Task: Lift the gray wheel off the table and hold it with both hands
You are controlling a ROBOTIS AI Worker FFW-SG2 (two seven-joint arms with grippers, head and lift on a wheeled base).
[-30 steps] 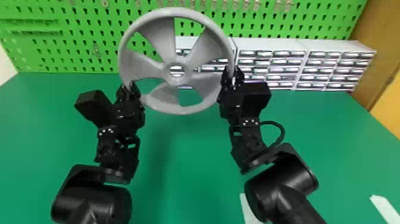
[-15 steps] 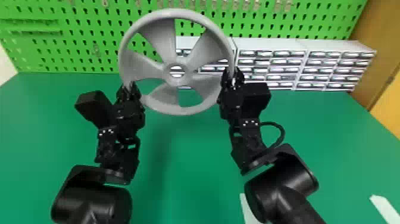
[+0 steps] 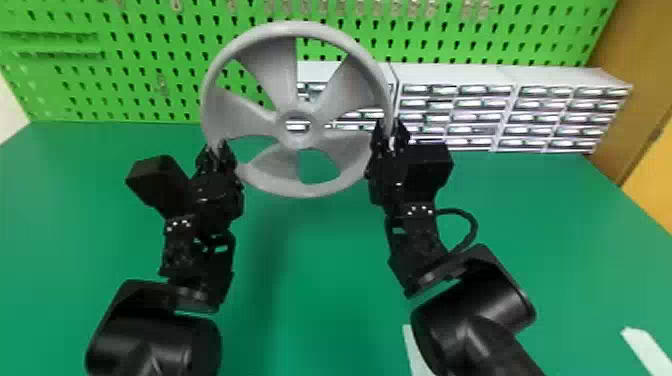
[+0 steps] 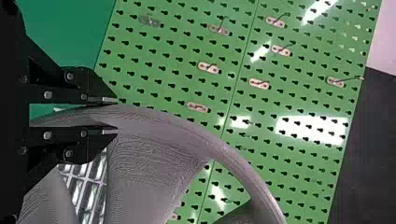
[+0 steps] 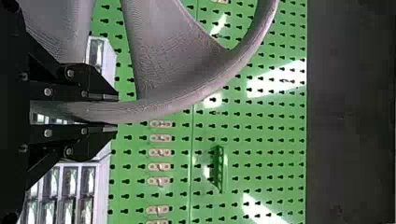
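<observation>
Left claw and right claw both hold one five-bladed gray wheel.

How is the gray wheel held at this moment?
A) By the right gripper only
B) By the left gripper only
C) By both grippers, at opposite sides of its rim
C: the left gripper and the right gripper each clasp the wheel's rim.

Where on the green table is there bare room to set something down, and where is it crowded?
Bare table: between the left arm and right arm, and between the drawer units and the right-hand white strip. Crowded: around the gray wheel, where both arms' jaws grip the rim.
</observation>
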